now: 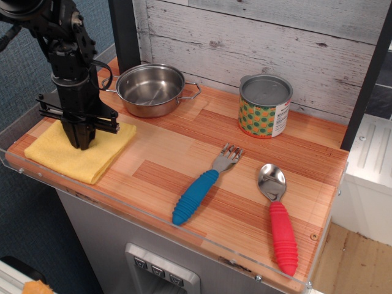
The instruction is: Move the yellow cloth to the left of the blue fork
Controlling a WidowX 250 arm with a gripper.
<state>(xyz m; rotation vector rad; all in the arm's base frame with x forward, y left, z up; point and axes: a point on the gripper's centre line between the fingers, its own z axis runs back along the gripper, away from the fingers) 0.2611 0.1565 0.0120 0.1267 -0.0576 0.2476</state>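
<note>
At nine o'clock on the tabletop [257,184], your claw [81,139] points straight down, pinching the yellow cloth [76,156] near its middle so it can drag flat. It lies well apart from the blue fork [202,185], toward three o'clock.

The yellow cloth [73,153], a folded soft square, lies flat at the tabletop's [184,153] left end. The blue fork [204,185], ribbed blue handle and silver tines, lies diagonally well to its right, tines pointing away
</note>
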